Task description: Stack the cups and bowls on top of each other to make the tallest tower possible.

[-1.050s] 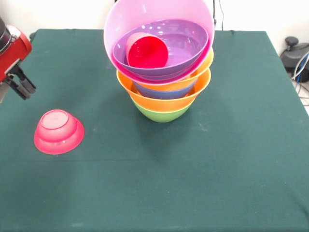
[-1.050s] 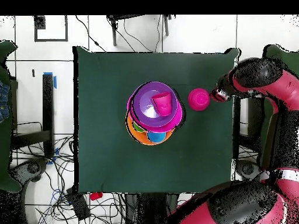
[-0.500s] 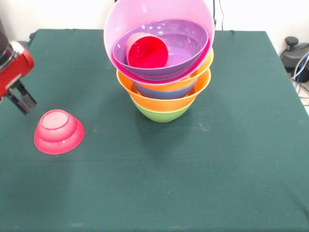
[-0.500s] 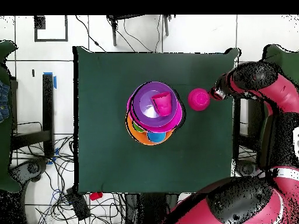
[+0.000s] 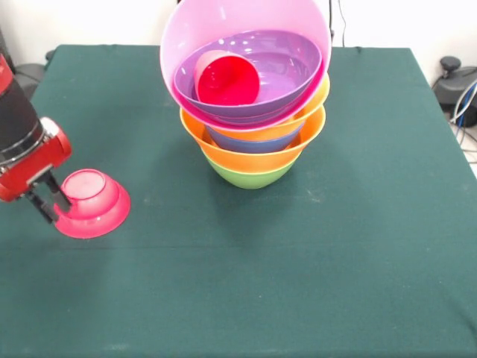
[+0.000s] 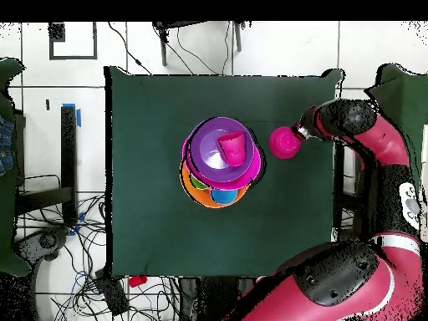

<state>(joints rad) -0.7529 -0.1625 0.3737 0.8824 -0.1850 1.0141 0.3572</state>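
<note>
Green cloth table (image 5: 358,246) is filling most of the front view, with a white wall behind it. Sitting toward the far middle is the tower (image 5: 250,112): green bowl at the bottom, orange rims above, then blue, purple and the big pink bowl (image 5: 246,45) leaning back, with a red cup (image 5: 227,78) lying on its side in the purple one.

What matters is the small red bowl (image 5: 91,203), upside down, well apart from the tower. The gripper (image 5: 46,201) is hanging right at its outer edge, on the side away from the tower, so the bowl is lying between tool and stack. The fingers are looking narrowly parted, one tip touching or nearly touching the rim, not holding anything yet as far as I can tell.
</note>
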